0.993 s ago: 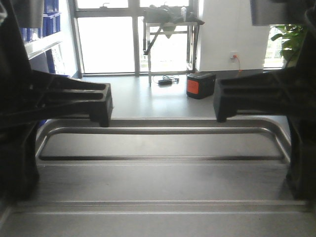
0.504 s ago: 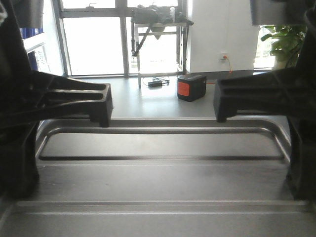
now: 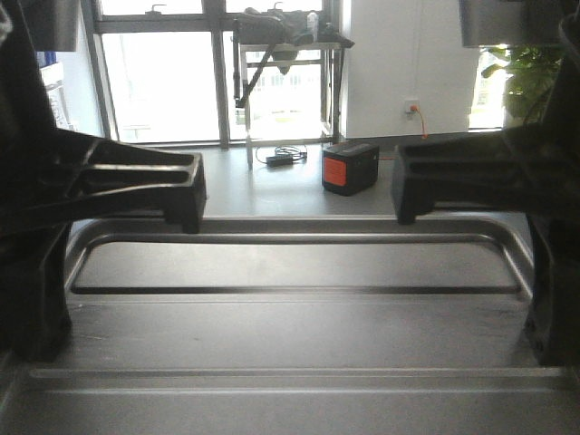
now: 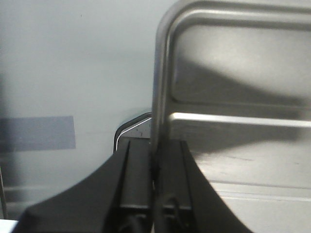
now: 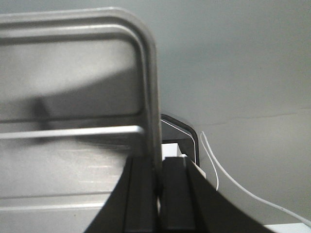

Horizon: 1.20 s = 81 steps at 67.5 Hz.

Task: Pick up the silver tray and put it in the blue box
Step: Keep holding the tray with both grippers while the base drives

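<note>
Both hands have the silver tray (image 3: 290, 331) pinched: left hand (image 4: 155, 148) and right hand (image 5: 158, 164) closed on opposite rims, tray across the lower frame. Mid-carry, I reckon. Next I need to find the blue box, which isn't in view, and lower it in level.

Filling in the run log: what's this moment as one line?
left gripper: shut on silver tray rim | right gripper: shut on opposite rim | tray: held up, level | placement: not yet done
</note>
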Motion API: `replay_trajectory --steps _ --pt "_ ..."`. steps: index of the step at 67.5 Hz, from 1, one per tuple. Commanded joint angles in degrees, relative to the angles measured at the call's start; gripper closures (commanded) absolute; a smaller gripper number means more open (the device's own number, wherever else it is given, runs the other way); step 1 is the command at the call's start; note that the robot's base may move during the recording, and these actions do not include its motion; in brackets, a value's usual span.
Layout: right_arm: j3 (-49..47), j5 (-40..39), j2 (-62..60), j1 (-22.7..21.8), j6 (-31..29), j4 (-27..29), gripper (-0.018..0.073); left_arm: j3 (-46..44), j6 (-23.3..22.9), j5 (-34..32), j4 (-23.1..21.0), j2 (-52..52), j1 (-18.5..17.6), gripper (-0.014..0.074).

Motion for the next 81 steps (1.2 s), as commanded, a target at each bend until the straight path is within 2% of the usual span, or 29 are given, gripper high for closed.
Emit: replay_trajectory --steps 1,81 --pt "-1.85 -4.71 -1.82 0.11 0.21 -0.63 0.051 -1.85 -0.55 -3.29 -0.5 -1.75 -0.83 0.0697" --pt "-1.85 -4.29 -1.82 0.11 0.21 -0.63 0.051 -1.85 -0.55 -3.29 -0.35 -1.75 -0.83 0.0697"
